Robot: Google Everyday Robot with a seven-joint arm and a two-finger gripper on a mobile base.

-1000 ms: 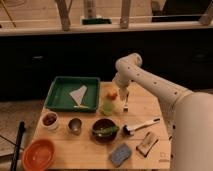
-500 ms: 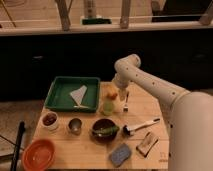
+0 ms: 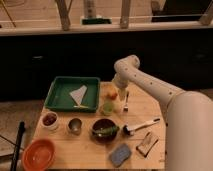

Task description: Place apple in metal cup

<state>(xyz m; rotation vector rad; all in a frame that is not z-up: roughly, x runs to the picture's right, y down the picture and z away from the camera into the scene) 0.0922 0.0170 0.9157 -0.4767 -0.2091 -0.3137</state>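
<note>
**A:** Apple [image 3: 113,95] first. Where is it?

**B:** Middle of the frame, a little below centre, right at the tip of the gripper [image 3: 116,89]. The gripper hangs down from the white arm [image 3: 150,85], which reaches in from the right. The claw is open, not gripping the fruit.

**A:** And the rest, big to small?

**B:** The wooden table [image 3: 90,150] fills the lower half. The green tray [image 3: 62,98] lies at its upper left with a pale folded piece on it. The orange bowl [image 3: 39,154] sits at the lower left corner. The dark bowl [image 3: 105,131] at lower centre holds something green. The white bowl [image 3: 49,120] at the left edge has dark red contents.

**A:** The cups?

**B:** The metal cup [image 3: 75,125] stands between the white bowl and the dark bowl, well apart from the apple. The yellow-green cup [image 3: 107,108] is just below the apple.
</note>
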